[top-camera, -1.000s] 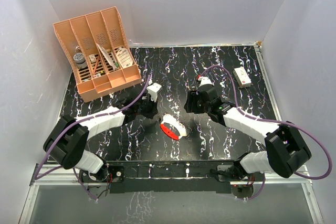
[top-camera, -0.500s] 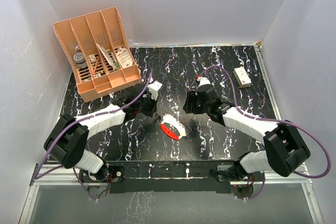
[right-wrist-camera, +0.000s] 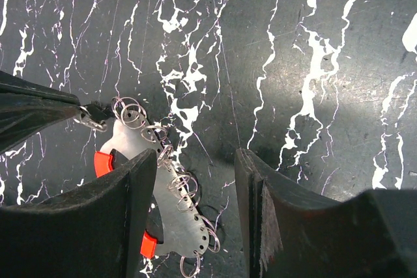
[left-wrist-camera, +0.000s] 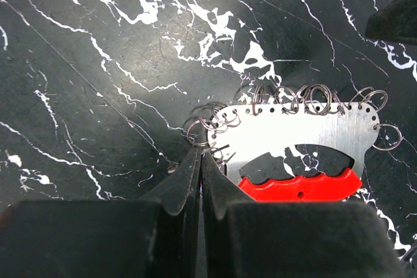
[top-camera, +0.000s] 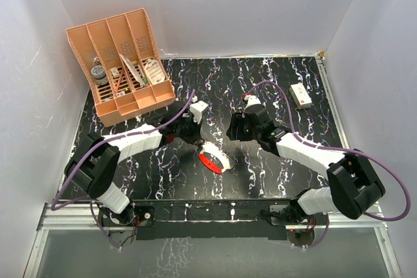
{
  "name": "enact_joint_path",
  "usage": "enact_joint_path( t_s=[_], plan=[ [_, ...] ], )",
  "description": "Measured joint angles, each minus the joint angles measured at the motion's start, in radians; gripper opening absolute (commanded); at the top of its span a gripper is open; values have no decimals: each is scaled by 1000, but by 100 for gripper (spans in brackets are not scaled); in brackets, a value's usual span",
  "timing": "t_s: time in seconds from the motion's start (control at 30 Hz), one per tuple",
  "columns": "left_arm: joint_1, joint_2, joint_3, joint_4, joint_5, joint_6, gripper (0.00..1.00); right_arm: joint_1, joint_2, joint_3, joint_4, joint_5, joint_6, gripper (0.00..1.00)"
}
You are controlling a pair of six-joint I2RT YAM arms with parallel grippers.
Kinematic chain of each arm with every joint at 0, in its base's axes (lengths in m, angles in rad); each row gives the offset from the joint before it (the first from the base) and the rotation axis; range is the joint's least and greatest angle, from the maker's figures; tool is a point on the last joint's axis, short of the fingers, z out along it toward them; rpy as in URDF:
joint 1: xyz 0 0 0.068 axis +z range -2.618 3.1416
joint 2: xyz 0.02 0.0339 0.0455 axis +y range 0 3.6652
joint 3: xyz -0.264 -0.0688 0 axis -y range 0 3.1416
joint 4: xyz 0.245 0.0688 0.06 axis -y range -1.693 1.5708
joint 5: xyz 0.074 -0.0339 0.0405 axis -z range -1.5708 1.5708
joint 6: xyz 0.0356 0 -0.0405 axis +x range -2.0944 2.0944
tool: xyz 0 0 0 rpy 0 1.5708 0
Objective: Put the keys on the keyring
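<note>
Black marble-patterned surface, white walls on three sides.

Left arm had swung inward over the last second. Its wrist was now further right and closer to the centre of the surface than before. Left fingers were pressed together with no gap, tips right at the left end of the keyring. Right arm had hardly shifted. Right fingers stood moderately apart, nothing between them, hanging over bare surface just beside the keyring's other side.

My read: the left side had closed in to work the rings, and the right was waiting to steady the plate.

Orange slotted desk organiser sat at the far left corner, well apart and not in the way.

Keyring, a flat silvery half-round plate with a red crescent grip, lay flat at centre front where it had been a second ago.

Small white rectangular box with a red mark sat far right, clear of both arms.

Small wire rings crowded the plate's edge, overlapping at the left end, so it looked hard to single one out.

Tiny dark piece showed at the left fingertips, possibly the keys. I could not tell whether it was pinched.
</note>
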Motion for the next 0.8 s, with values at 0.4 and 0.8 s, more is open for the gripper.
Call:
enact_joint_path(
  t_s=[0.4, 0.8],
  plan=[
    [0, 31, 13, -30, 27, 6, 0, 0, 1, 0, 7, -3, -3, 50],
    [-5, 41, 19, -53, 121, 24, 0, 0, 2, 0, 22, -6, -3, 50]
  ],
)
